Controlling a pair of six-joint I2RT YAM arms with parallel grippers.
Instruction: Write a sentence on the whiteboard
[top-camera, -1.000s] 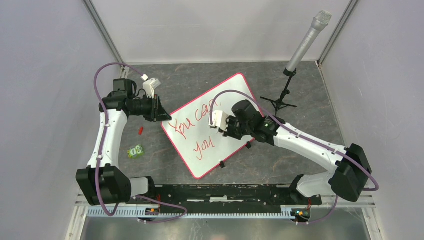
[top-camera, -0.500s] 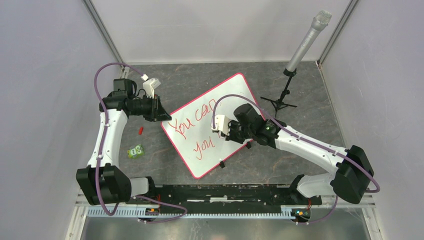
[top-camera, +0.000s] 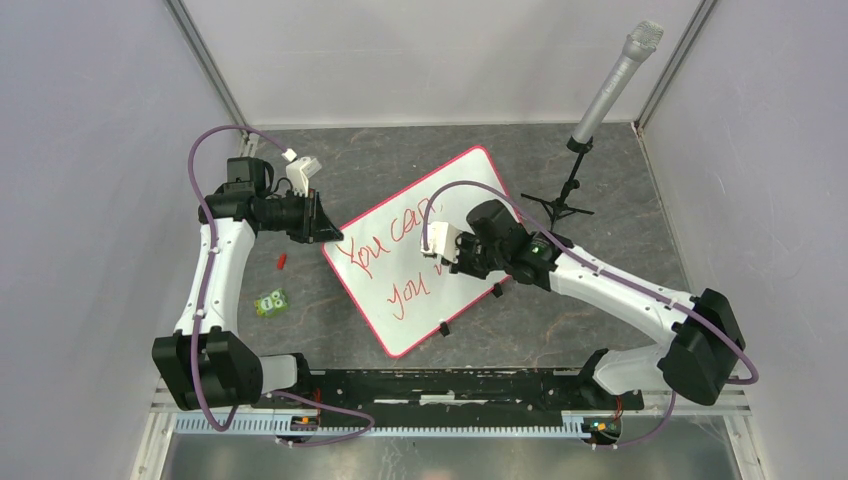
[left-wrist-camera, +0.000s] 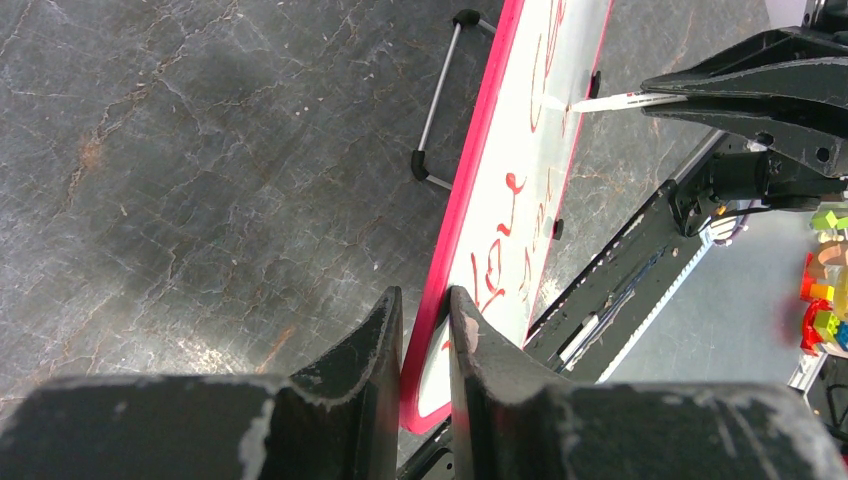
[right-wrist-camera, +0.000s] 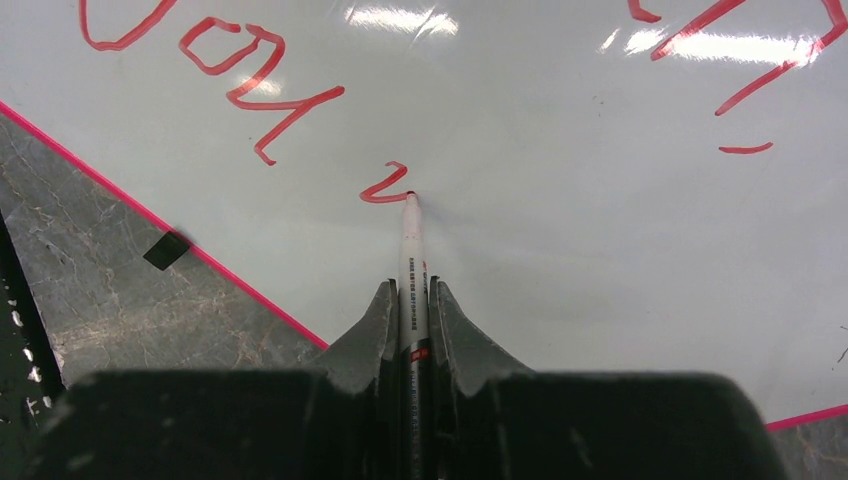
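Since half a second back right gripper (right-wrist-camera: 410, 292) shifted toward the far edge, clamped on marker (right-wrist-camera: 410, 240), tip starting a stroke in sentence (top-camera: 405, 293); keep pressure even while left gripper (left-wrist-camera: 425, 300) pinches whiteboard (top-camera: 475, 175).

The whiteboard (top-camera: 465, 185) lies cornerwise on the grey bench (top-camera: 380, 160); it is white, with rounded corners and a thin pink-red frame; two small black clips (top-camera: 497, 291) sit on its near right edge; its left corner edge stands between the fingers of the left pincer (left-wrist-camera: 422, 300); the sentence (top-camera: 385, 245) runs in red handwriting in two lines, "You can" above, "you" below, then one short hooked stroke whose end touches the marker (right-wrist-camera: 411, 260) tip.
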